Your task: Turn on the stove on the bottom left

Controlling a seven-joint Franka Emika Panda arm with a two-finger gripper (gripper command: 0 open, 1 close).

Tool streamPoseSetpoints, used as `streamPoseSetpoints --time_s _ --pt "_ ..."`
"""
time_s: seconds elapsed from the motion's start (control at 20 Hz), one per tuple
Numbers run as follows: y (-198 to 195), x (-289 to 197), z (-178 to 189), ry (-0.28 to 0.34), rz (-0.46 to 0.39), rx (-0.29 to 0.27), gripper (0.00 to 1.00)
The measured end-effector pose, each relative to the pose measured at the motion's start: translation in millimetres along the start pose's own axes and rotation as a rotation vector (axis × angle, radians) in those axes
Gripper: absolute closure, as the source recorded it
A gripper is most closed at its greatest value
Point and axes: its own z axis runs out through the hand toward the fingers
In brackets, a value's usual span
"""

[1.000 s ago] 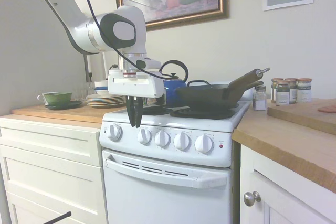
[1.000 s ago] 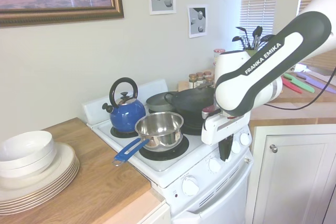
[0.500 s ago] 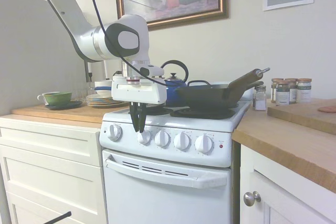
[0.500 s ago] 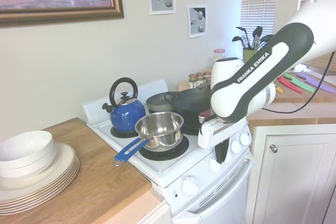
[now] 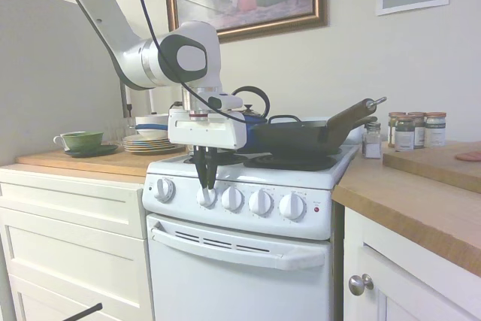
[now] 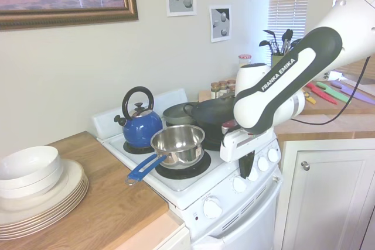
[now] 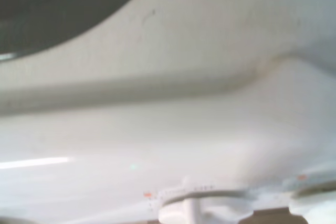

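Left of frame: green cup on counter, contents hidden. Stacked plates with a bowl on top. My pincer at centre-left, fingers nearly together, tips at the stove's second knob from left. Steel saucepan looks empty. Blue kettle, dark pan on burners.
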Motion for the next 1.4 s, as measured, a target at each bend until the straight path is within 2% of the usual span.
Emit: streamPoseSetpoints --time_s 1.4 --pt "-18.7 -4.6 6.0 -0.011 -0.029 -0.01 1.0"
